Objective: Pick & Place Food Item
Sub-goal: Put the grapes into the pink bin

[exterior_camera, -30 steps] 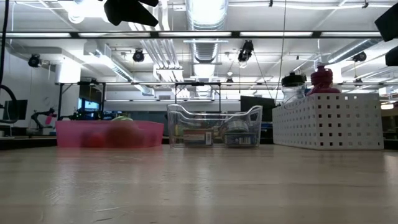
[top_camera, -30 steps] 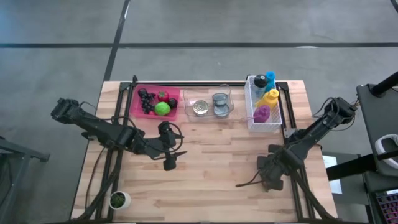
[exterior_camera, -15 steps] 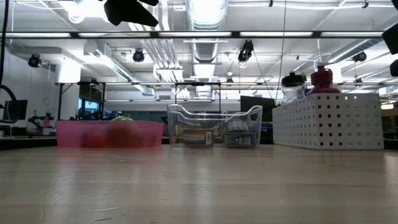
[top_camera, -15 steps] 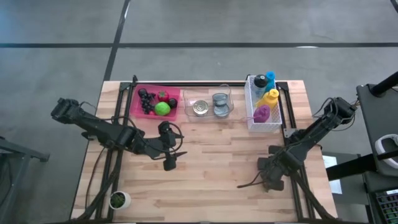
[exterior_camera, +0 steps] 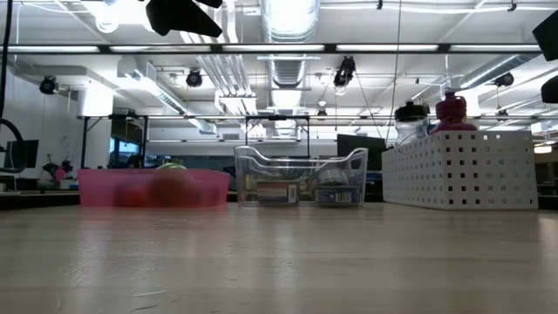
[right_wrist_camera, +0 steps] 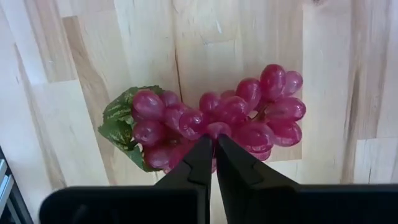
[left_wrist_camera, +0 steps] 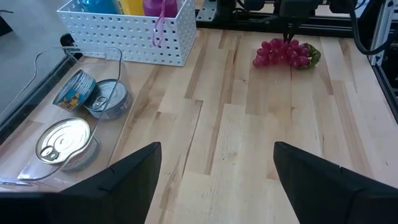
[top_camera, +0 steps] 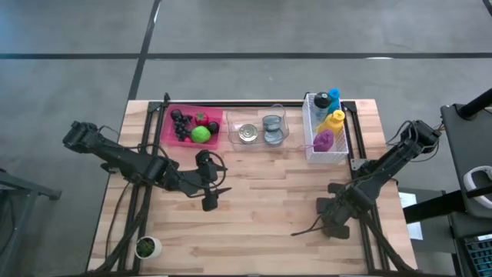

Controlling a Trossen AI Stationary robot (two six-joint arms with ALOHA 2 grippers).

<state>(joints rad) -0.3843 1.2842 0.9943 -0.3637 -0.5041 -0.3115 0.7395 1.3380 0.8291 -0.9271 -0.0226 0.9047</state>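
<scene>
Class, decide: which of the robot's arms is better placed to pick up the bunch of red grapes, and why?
The right. Its gripper hangs directly over the bunch of red grapes, fingers together, while the left gripper waits across the wooden table.

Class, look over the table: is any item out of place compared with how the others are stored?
Yes: the red grape bunch lies loose on the bare table under the right claw, whose fingers look shut. Other fruit sits in the pink tray, cans in the clear bin, bottles in the white basket.

Beside the clear bin (top_camera: pixel 257 129) of tin cans (top_camera: pixel 247 134) stand a pink tray (top_camera: pixel 193 125) and a white perforated basket (top_camera: pixel 326 129); a small potted plant (top_camera: pixel 146 247) sits well apart.
</scene>
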